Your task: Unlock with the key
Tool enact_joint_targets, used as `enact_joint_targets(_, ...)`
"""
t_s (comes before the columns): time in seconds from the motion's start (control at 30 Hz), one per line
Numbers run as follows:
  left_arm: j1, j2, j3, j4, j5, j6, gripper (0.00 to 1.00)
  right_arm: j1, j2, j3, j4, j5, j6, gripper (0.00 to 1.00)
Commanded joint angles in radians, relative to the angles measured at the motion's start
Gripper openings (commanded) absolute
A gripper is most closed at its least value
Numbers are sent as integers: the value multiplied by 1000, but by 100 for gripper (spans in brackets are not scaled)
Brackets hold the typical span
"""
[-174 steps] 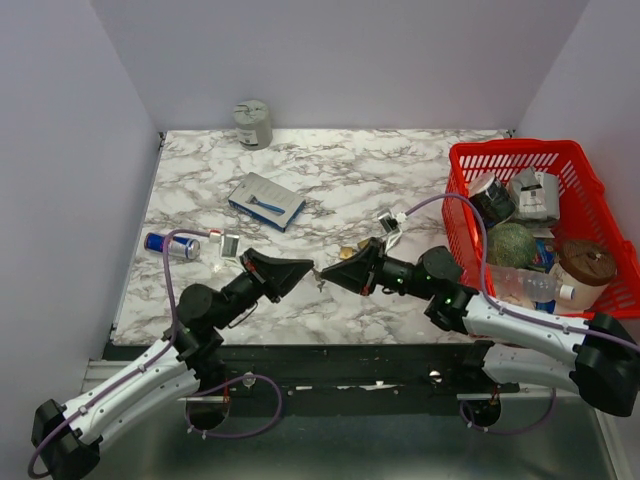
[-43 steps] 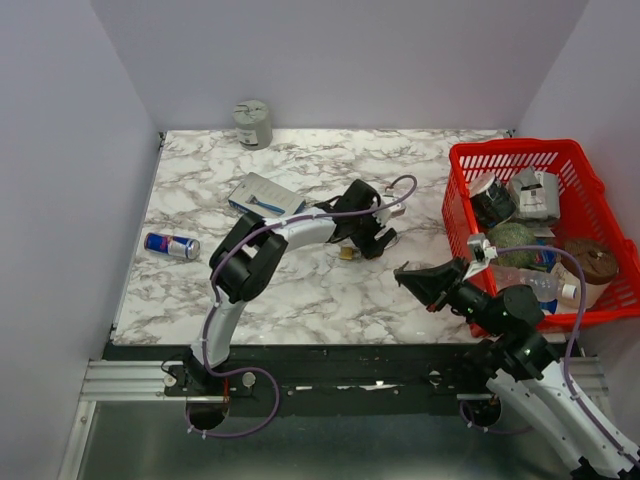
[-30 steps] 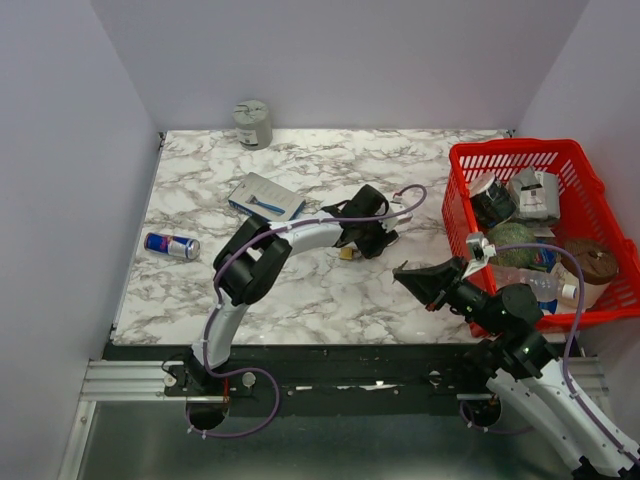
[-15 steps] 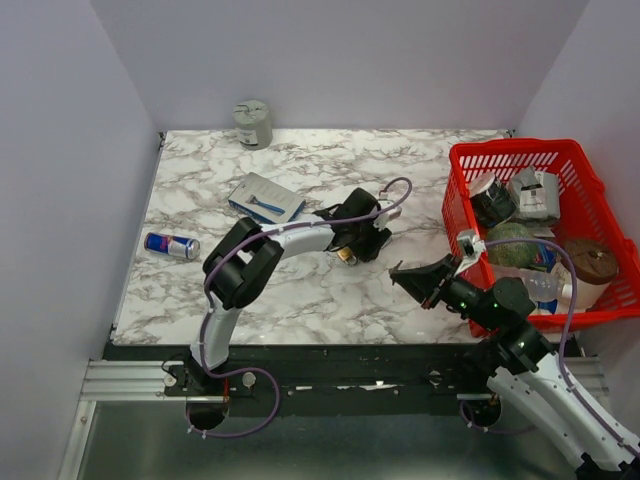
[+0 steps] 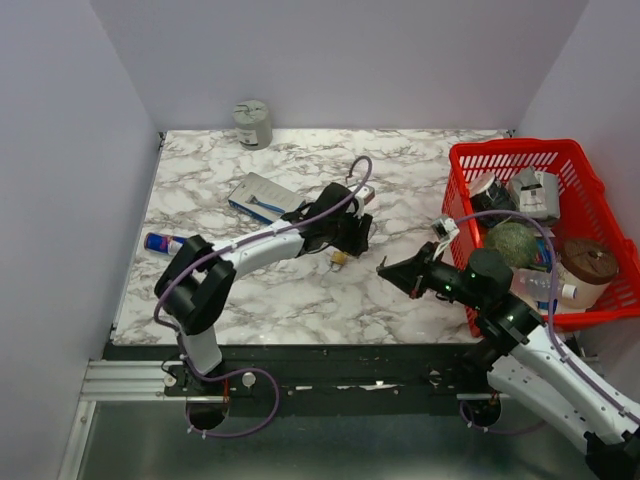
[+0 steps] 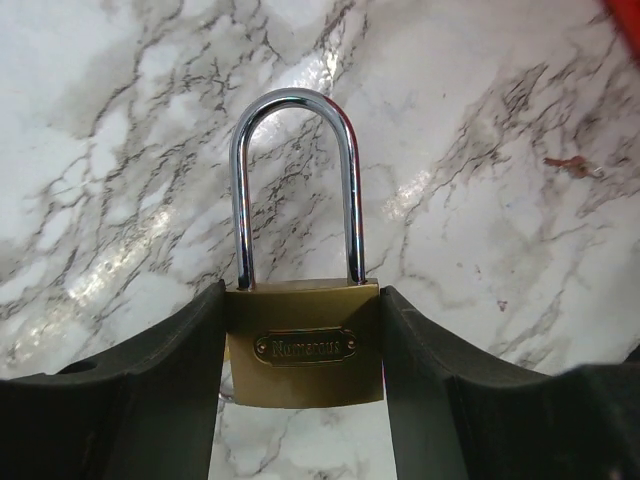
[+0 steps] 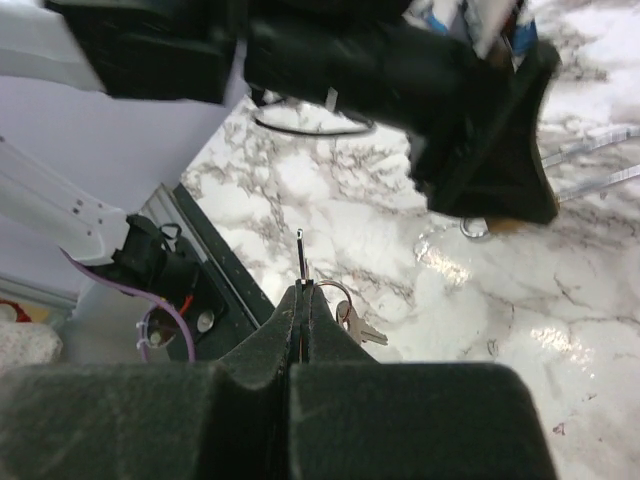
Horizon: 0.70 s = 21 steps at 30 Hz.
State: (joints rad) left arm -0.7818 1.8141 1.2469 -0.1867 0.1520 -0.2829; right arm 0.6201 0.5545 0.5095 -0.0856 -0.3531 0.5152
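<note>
L pincer (image 5: 341, 236), clamped on the padlock (image 6: 304, 346) body, has just pulled it back over the worktop (image 5: 250, 295) while my R pincer (image 7: 303, 298), shut on the key (image 7: 300, 252), closed in, so they're near but still apart; insertion's next, I reckon.

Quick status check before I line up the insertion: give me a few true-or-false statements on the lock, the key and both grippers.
1. The left gripper clamps the padlock by its brass body. True.
2. The shackle has sprung open. False: both legs sit in the body.
3. The right gripper is shut on the key. True.
4. The key is already in the padlock. False: bare marble lies between them in the top view.
5. The red basket is empty. False: it is full of items.
</note>
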Motion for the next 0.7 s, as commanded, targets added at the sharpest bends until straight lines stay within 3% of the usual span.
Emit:
enact_joint_targets(0.0, 53, -177, -88, 108, -29, -119, 0, 59, 77, 55, -11, -18, 3, 1)
enact_joint_targets(0.17, 108, -359, -257, 213, -49, -176, 0, 159, 275, 109, 44, 9, 29, 1)
enact_joint_targets(0.37, 111, -507, -374, 299, -172, -190, 0, 170, 496, 176, 162, -47, 154, 1)
enact_joint_targets(0.67, 113, -550, -389, 316, -204, -196, 0, 170, 709, 258, 239, -110, 226, 1)
